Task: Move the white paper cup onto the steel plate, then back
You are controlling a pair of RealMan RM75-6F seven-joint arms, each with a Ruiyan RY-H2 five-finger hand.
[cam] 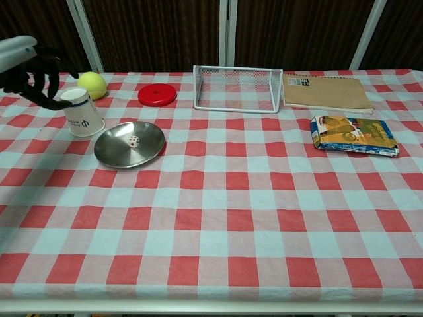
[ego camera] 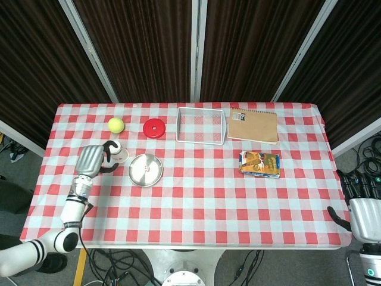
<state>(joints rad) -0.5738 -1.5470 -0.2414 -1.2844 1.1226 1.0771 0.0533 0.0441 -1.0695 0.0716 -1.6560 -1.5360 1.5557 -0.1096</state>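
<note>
Right hand low at the near right corner, off the desk edge; only the head view shows it, and its fingers are spread open.

Desk under red-and-white check cloth. Near half carries nothing but cloth.

Plate, steel, shallow, sits left of centre; a small pale object lies in its bowl. Nothing else stands on it.

Cup, white paper with a dark mark on its side, upright on the cloth just left of and slightly behind the plate, apart from it. In the head view the cup lies up and left of the plate.

Left hand at the far left edge, beside the cup, dark fingers curled toward the rim. Head view shows the hand close against the cup's left side, fingers arched around it. It does not grip the cup.

Snack pack, orange and blue, lies flat on the right side.

Further back: yellow ball just behind the cup; red disc to its right; white wire rack at centre; brown notebook, spiral-bound, right of the rack.
</note>
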